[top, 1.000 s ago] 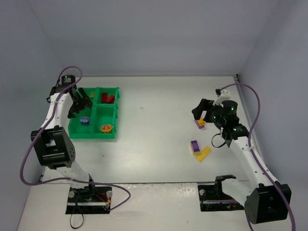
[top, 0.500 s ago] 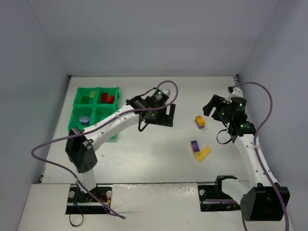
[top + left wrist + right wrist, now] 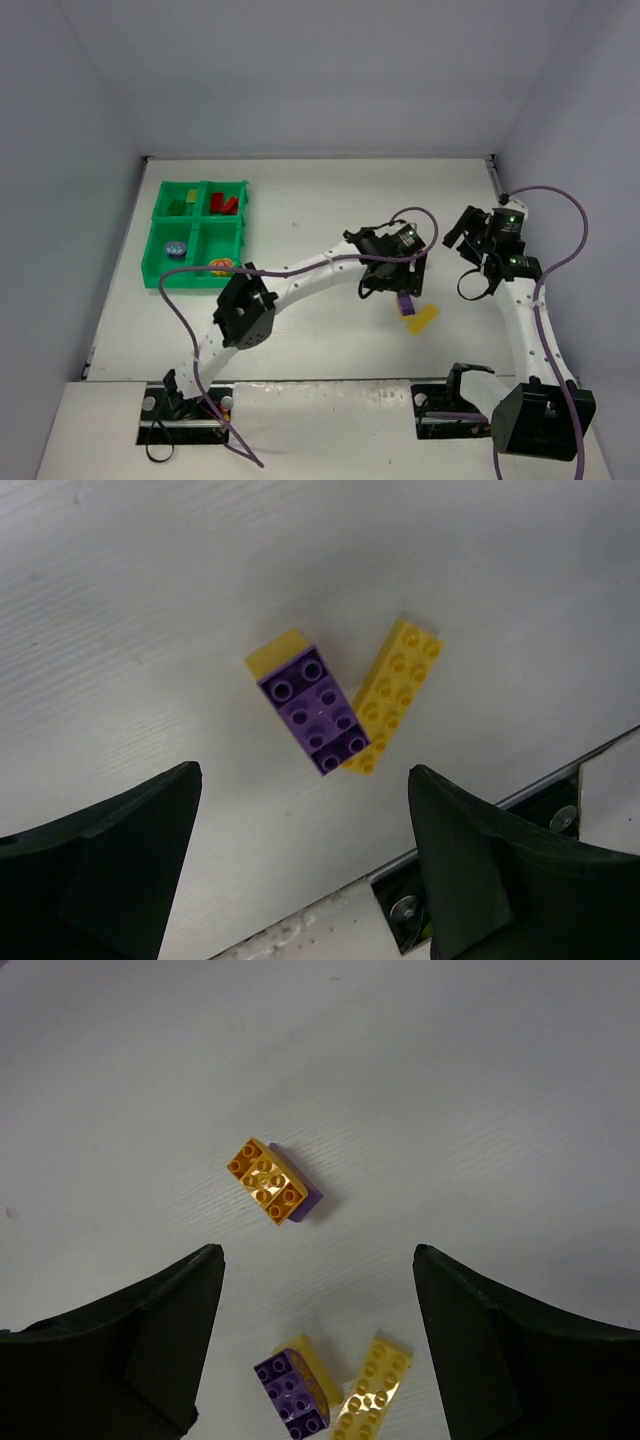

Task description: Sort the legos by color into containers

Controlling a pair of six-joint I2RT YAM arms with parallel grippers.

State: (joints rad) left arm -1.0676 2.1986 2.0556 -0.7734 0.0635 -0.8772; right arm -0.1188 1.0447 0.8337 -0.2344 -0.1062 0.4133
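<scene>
Left end effector [image 3: 302, 778], jaws wide and empty, hangs above the purple brick [image 3: 315, 710] on the counter [image 3: 150, 600] against a long yellow brick [image 3: 395, 695]; we judge its long axis diagonal to the jaws.

We see soft, even overhead light, bright across the white bench [image 3: 300, 200]. The purple brick [image 3: 318, 712] is sharp and its shadow faint and thin. The fingers [image 3: 100, 870] of the left end effector [image 3: 302, 780] show as dark, nearly featureless shapes.
</scene>
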